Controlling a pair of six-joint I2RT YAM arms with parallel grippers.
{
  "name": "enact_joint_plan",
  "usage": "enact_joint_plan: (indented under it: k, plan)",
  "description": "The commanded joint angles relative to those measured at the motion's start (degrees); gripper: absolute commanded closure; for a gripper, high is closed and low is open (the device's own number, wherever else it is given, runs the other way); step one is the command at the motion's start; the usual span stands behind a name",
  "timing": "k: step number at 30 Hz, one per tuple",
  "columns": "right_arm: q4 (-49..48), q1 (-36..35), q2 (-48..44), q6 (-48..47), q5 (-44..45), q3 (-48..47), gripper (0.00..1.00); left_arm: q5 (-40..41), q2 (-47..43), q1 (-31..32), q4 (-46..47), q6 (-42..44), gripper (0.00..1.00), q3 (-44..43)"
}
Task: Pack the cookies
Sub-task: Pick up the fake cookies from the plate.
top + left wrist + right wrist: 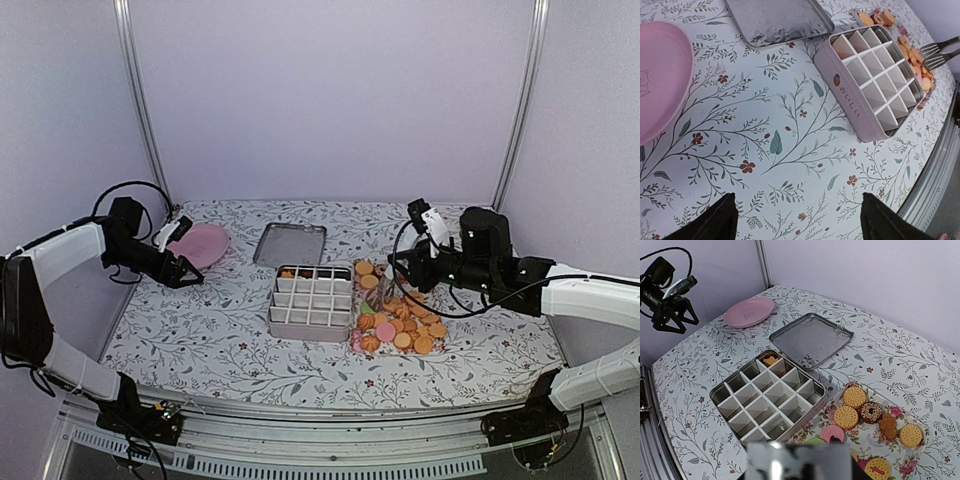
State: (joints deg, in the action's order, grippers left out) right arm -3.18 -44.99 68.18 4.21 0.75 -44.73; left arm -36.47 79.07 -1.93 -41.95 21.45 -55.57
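At 3 o'clock of the tin [310,328], right gripper [398,272] hangs over the cookies [402,325], likely to pick 1, jaws' state untellable; left gripper [186,272], jaws apart, waits clear at 9 o'clock.

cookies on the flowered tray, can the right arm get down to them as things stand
Probably yes: the right hand hangs above the cookies, which lie uncovered; the divided tin sits beside them to the left and its lid farther back, so nothing seems to bar the way down.
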Motion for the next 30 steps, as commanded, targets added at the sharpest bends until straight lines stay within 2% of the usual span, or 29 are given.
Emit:
enact_joint_plan:
  k: [1,16,30]
  plan:
    - [-2.7,-0.1,-0.4,3.9,-3.7,1.0,0.65,-0.5,-1.3,-0.5,-1.0,0.1,0.15,-1.1]
    - [-5.3,-1.2,8.0,2.8,-3.0,0.2,0.64,-0.6,-1.8,-0.4,-1.4,0.0,0.15,-1.2]
    - [-5.8,-5.8,12.1,0.1,2.1,-2.3,0.65,-0.5,-1.7,-0.4,-1.0,-0.3,0.15,-0.7]
